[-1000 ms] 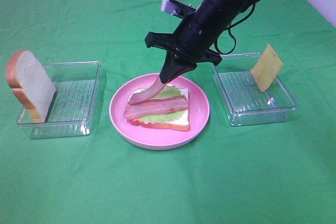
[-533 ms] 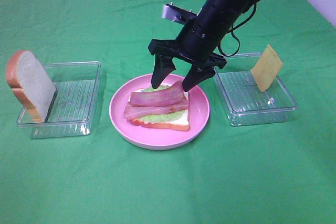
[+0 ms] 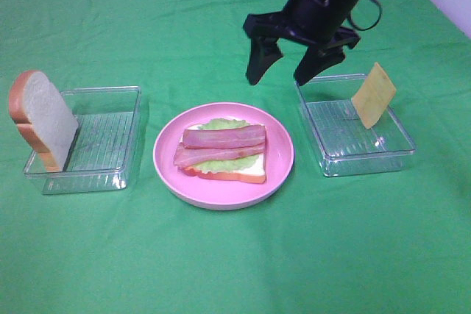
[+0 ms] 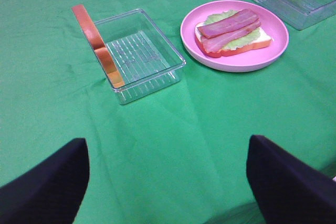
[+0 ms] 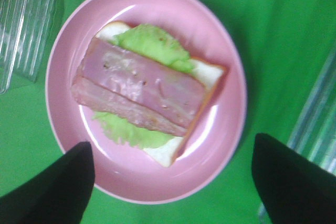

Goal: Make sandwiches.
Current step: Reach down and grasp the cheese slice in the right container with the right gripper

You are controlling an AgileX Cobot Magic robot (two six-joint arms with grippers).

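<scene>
On the pink plate (image 3: 221, 193) lies the partly stacked sandwich (image 3: 223, 151): a white bread slice, green lettuce and two bacon strips (image 5: 142, 90) on top. It also shows in the left wrist view as the sandwich (image 4: 232, 31). A second bread slice (image 3: 40, 117) leans upright in the left clear tray (image 3: 92, 141). A yellow cheese square (image 3: 373, 95) leans in the right clear tray (image 3: 357, 134). My right gripper (image 3: 288, 73) hangs open and empty above and behind the plate. My left gripper (image 4: 168, 182) is open over bare cloth, outside the exterior high view.
A green cloth (image 3: 235, 255) covers the whole table. The two clear trays flank the plate on either side.
My right gripper opened, let the second bacon strip down onto the sandwich, then rose up and back toward the right tray. The left arm has not moved.
</scene>
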